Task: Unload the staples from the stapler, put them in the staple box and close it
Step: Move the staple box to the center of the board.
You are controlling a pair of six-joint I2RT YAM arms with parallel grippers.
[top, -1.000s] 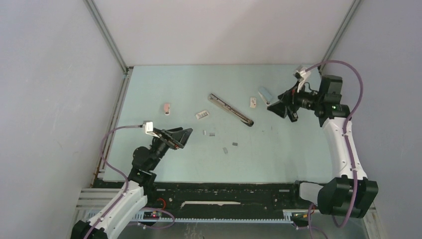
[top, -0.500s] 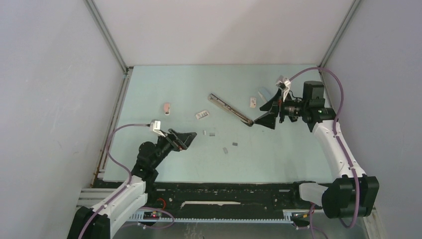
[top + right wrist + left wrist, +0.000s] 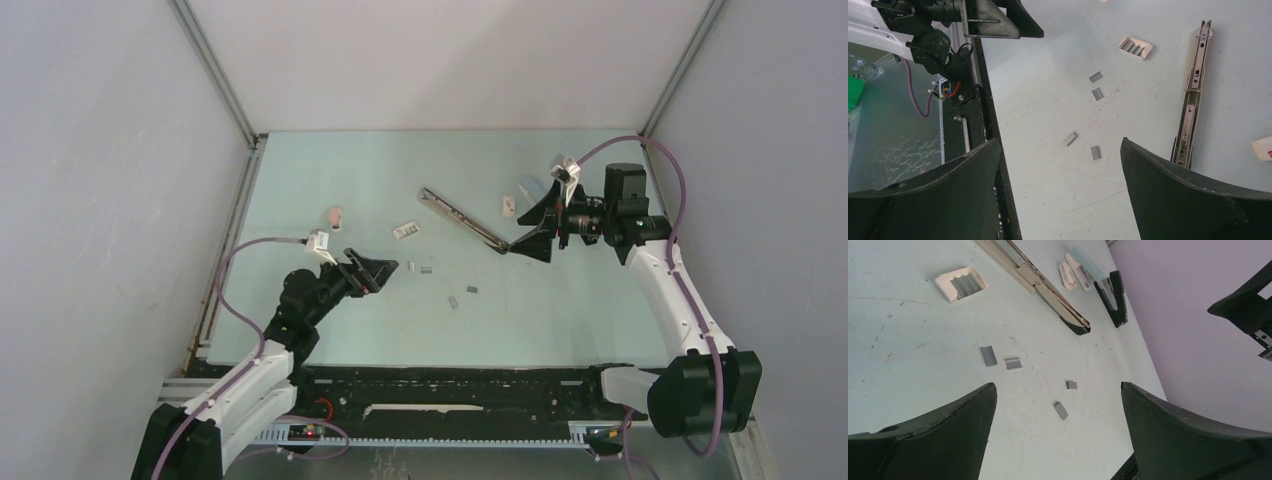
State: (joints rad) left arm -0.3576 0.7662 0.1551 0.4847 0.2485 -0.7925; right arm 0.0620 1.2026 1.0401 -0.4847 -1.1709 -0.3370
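- Gaping at full spread and holding nothing, the left gripper [image 3: 383, 276] has sunk toward the table over the last second. It now hangs just short of the staples [image 3: 989, 355].
- The right gripper [image 3: 520, 233], likewise wide apart and empty, has swung in from the far right corner toward 9 o'clock. Its tips now sit at the 4 o'clock end of the stapler [image 3: 462, 218]; I cannot tell if they touch it.
- Both arms closing in suggests more work on the stapler or the loose strips, so the unloading looks well along but perhaps not finished.
- The staples are four short, dull grey strips lying loose on the table [image 3: 330, 160], each far smaller than the stapler.
- Two lie close together at 3 o'clock of the left gripper. Two more lie farther out toward 4 o'clock, all apart from the stapler.
- The stapler lies opened out flat, running from 10 to 4 o'clock. Whether any strip remains in its rail cannot be told.
- A small white box [image 3: 961, 284] holding further strips sits at 9 o'clock of the stapler's middle.
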